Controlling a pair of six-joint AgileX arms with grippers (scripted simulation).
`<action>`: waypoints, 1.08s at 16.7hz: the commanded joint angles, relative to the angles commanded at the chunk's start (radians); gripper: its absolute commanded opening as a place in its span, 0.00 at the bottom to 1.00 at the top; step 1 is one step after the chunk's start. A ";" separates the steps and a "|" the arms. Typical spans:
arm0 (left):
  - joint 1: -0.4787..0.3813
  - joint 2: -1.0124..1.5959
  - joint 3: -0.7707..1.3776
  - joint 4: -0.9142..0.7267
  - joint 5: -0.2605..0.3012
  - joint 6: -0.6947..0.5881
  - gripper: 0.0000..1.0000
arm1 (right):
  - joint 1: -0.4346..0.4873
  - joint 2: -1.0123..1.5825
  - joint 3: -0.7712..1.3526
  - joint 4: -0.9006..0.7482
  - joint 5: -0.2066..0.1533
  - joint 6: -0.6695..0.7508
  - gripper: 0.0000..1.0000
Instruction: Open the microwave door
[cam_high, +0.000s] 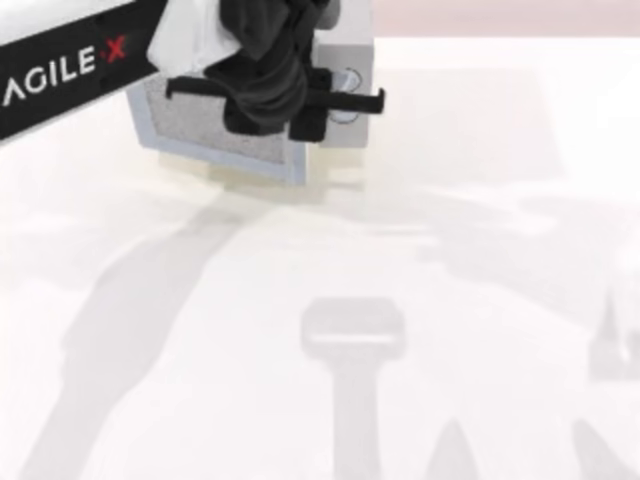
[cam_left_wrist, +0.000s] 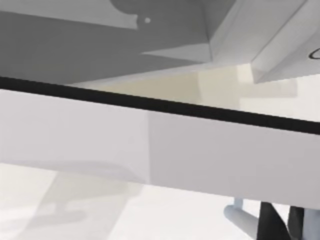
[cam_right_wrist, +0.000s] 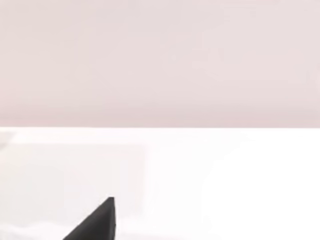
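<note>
The light-grey microwave (cam_high: 350, 55) stands at the table's far edge, left of centre. Its microwave door (cam_high: 200, 125), with the speckled mesh window, hangs at an angle to the body, partly swung out. My left gripper (cam_high: 300, 115) reaches down over the door's handle side, beside the knob panel (cam_high: 346, 82). In the left wrist view the door's pale face (cam_left_wrist: 200, 150) fills the middle, the grey cavity shows beyond it, and my left gripper (cam_left_wrist: 286, 224) is shut on the slim handle (cam_left_wrist: 241, 216). My right gripper (cam_right_wrist: 100, 222) shows only as a dark tip over bare table.
The white table (cam_high: 430, 300) stretches in front of the microwave, crossed by the arms' grey shadows. My left arm's black link with white lettering (cam_high: 60, 65) comes in from the upper left. A pale pink wall (cam_right_wrist: 160, 60) rises behind the table.
</note>
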 joint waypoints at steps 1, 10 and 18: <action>0.000 0.000 0.000 0.000 0.000 0.000 0.00 | 0.000 0.000 0.000 0.000 0.000 0.000 1.00; -0.006 0.004 -0.002 0.001 0.006 -0.004 0.00 | 0.000 0.000 0.000 0.000 0.000 0.000 1.00; 0.020 -0.087 -0.123 0.053 0.060 0.111 0.00 | 0.000 0.000 0.000 0.000 0.000 0.000 1.00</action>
